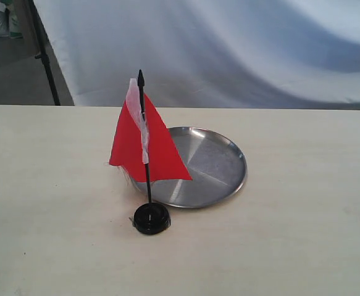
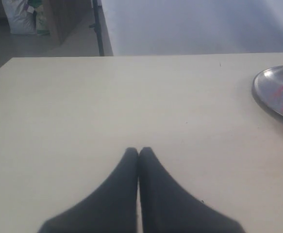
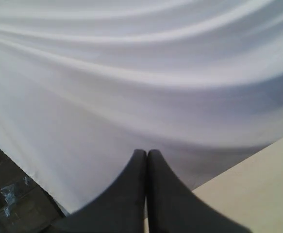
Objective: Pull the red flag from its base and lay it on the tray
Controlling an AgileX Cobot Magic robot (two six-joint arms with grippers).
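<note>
Your left fingers (image 2: 117,199) and right fingers (image 3: 124,199) are pressed together, empty; spread one pair, pinch the red flag (image 1: 133,145) by its pole, lift straight off the base (image 1: 150,219).

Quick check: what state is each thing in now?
Red cloth flag on thin black pole: upright, not pulled out.
Small black round plastic base: holds the pole.
Round shiny silver metal tray: flat, flag not on it.
Left gripper: shut, empty.
Right gripper: shut, empty.
</note>
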